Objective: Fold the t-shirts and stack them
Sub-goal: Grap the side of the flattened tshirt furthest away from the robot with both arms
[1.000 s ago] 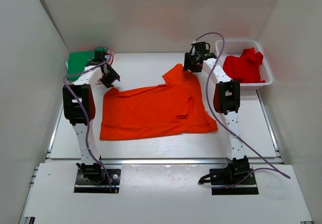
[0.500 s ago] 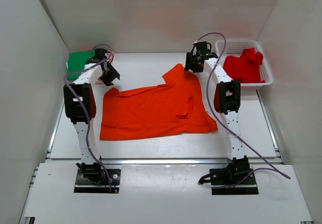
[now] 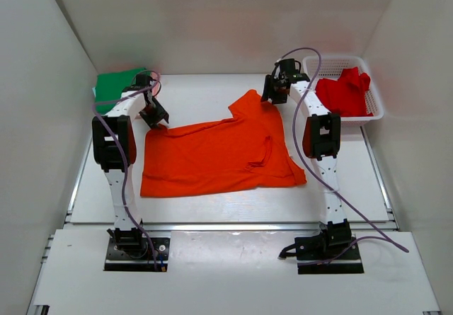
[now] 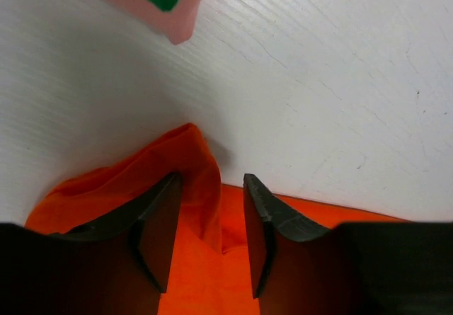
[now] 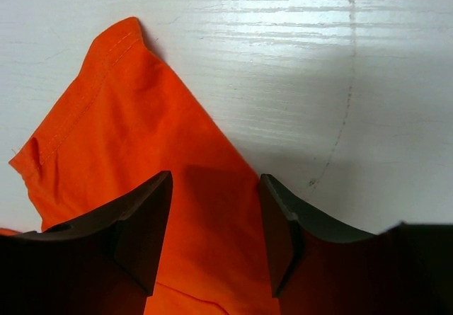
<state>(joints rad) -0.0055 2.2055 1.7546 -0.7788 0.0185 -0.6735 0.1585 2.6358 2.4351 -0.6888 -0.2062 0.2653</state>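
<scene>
A bright orange t-shirt (image 3: 219, 156) lies spread on the white table. My left gripper (image 3: 156, 119) is open over its far left corner; in the left wrist view (image 4: 210, 237) a raised fold of orange cloth (image 4: 198, 180) sits between the jaws. My right gripper (image 3: 269, 97) is open over the shirt's far right sleeve (image 5: 127, 138), its jaws (image 5: 214, 237) straddling the sleeve's edge. A green t-shirt (image 3: 115, 85) lies folded at the far left on a pink one (image 4: 152, 7). A red t-shirt (image 3: 343, 92) lies in the basket.
A white plastic mesh basket (image 3: 375, 110) stands at the far right, beside the right arm. White walls close in the table on the left, back and right.
My left gripper has moved down onto the orange shirt's far left corner. My right gripper has shifted slightly right above the sleeve.
</scene>
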